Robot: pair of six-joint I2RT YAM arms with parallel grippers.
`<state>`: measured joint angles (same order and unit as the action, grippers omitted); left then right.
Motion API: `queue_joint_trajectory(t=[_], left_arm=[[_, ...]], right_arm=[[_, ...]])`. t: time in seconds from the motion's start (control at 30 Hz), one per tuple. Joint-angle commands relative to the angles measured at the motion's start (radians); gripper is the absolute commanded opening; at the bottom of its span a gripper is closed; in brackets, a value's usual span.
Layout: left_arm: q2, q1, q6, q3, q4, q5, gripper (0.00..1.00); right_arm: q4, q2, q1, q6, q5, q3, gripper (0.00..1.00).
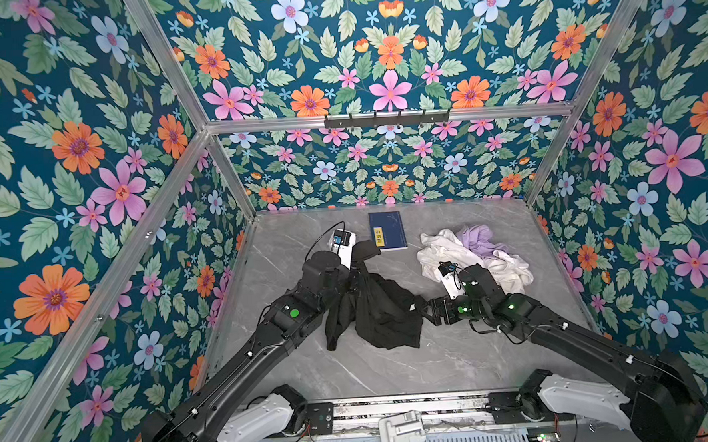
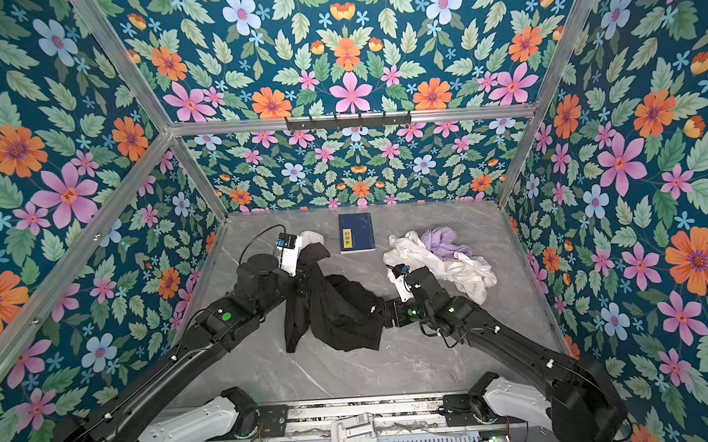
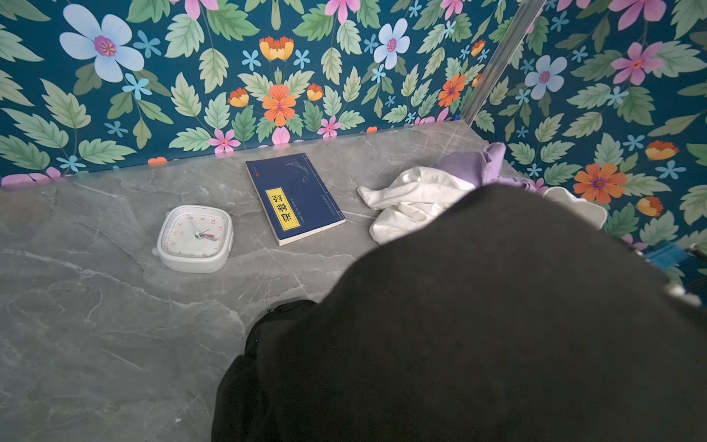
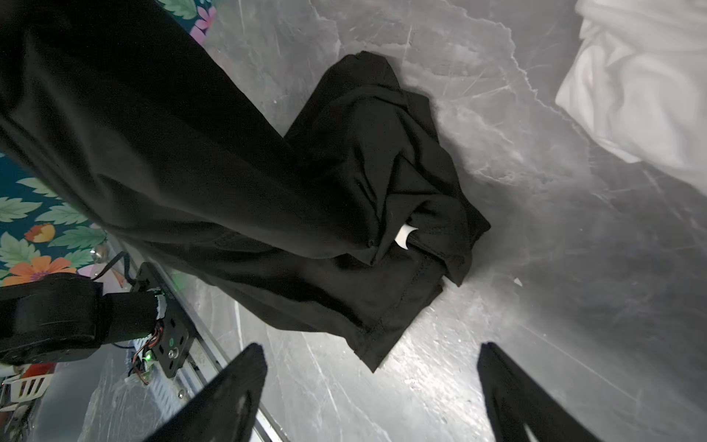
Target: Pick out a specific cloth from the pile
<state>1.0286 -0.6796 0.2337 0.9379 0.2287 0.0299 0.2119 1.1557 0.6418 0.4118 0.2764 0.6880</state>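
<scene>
My left gripper [image 1: 357,267] is clamped shut on a bunched fold of the large, plain black soft fabric garment [image 1: 376,312], holding that end raised off the grey marbled tabletop [image 1: 455,358]; the fabric drapes over the fingers, so they are hidden. My right gripper [image 4: 371,386] is wide open and holds nothing, its two black fingers [image 4: 229,390] spread just beside the garment's near hem.

The rest of the black garment trails down from my left grip and lies crumpled on the table, between my two arms. A small white tag [image 4: 404,235] peeks from a fold near my right gripper. The fabric looks thin, limp and matte, with a stitched hem.

The pile of remaining white and lavender-purple soft garments [image 1: 474,253] sits apart, at the far right. A dark blue book with a yellow label [image 1: 387,230] lies at the back, a white square clock [image 3: 195,239] beside it.

I judge the black garment already separated from the pile. Next, I likely need to lift or set it clear without dragging it back.
</scene>
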Motion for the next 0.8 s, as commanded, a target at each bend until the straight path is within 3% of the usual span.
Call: queue_joint_trajectory(t=[0.0, 0.3, 0.57, 0.67, 0.77], left_arm=[[0.006, 0.005, 0.021, -0.009, -0.057, -0.032, 0.00], [0.018, 0.005, 0.039, -0.036, -0.073, -0.045, 0.00], [0.041, 0.010, 0.056, -0.051, -0.084, -0.062, 0.00], [0.047, 0.009, 0.066, -0.059, -0.094, -0.073, 0.00], [0.049, 0.011, 0.072, -0.065, -0.098, -0.081, 0.00]], right_arm=[[-0.123, 0.068, 0.001, 0.017, -0.040, -0.003, 0.92], [-0.250, 0.364, 0.007, 0.029, 0.013, 0.101, 0.96], [-0.263, 0.565, 0.065, 0.027, -0.010, 0.205, 0.99], [-0.235, 0.630, 0.079, 0.027, -0.061, 0.250, 0.95], [-0.227, 0.684, 0.087, 0.034, -0.058, 0.285, 0.76]])
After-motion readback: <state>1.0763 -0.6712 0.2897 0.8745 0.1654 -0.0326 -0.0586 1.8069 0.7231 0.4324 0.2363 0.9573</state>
